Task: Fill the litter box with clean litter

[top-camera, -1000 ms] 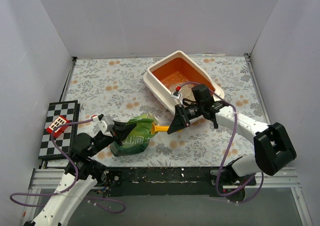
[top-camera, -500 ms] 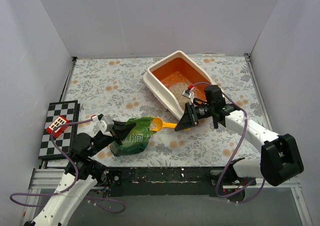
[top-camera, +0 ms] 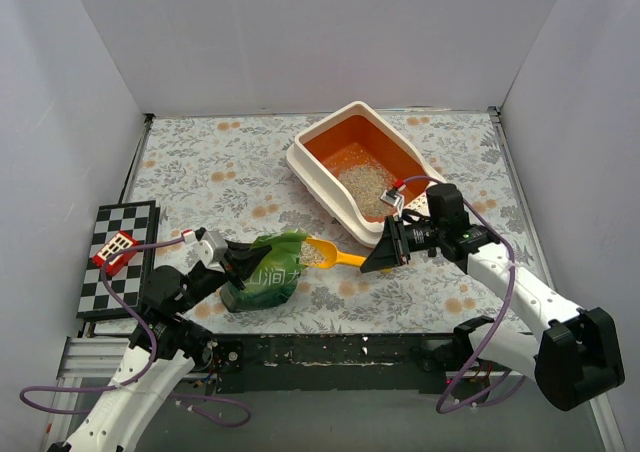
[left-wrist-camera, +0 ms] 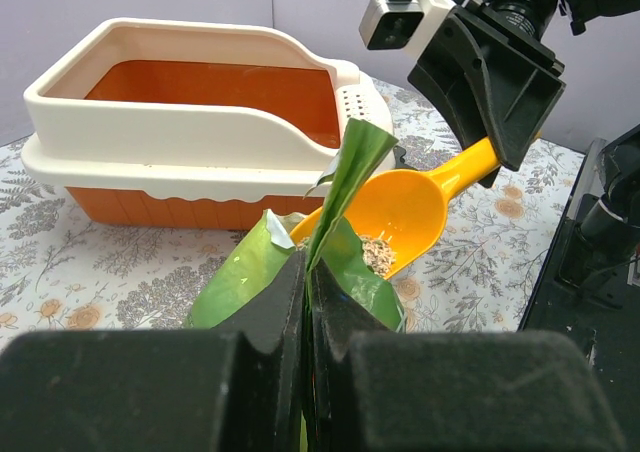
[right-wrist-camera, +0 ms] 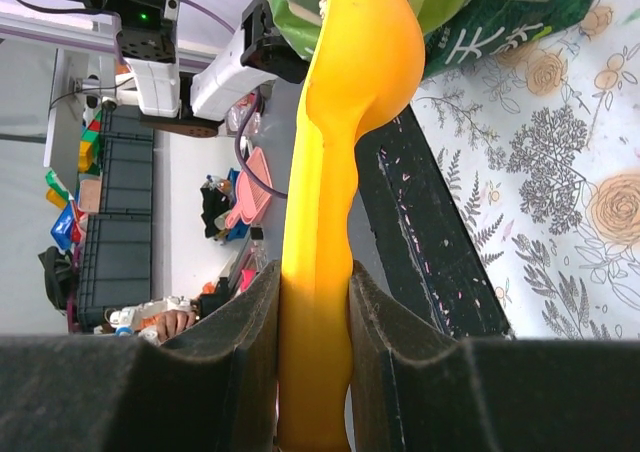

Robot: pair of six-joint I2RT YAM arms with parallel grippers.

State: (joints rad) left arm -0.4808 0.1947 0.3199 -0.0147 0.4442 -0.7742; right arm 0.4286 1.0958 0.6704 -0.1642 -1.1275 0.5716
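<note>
so the litter box (top-camera: 318,184) sits at the back right of the flowery desk (top-camera: 220,172), white walls, orange inside. the clean litter (top-camera: 368,187) is a sandy heap on its floor, toward the end nearest the right arm, and the rest of the orange floor is mostly bare. the green bag (top-camera: 270,277) is at the front of the desk, left of the box and well apart from it, with its mouth facing right. the left hand (top-camera: 240,262) has its fingers pressed together on the bag's top edge, and the left wrist view shows the foil flap (left-wrist-camera: 345,172) sticking up out of the pinch. the yellow-orange scoop (top-camera: 335,257) still has its tip in the bag's mouth, with a small load of granules (left-wrist-camera: 377,255) in its bowl. the right hand (top-camera: 378,257) is clamped on the scoop's handle, which you can see squeezed between the pads in the right wrist view (right-wrist-camera: 315,302). a checkerboard (top-camera: 115,257) lies off at the left edge. compared with a second ago, the right arm has backed off to the right and a bit toward the near edge. the scoop bowl was tucked at the bag's opening then and is now mostly in view. the heap in the box was partly hidden behind that arm and now shows. the bag and left hand haven't budged.
</note>
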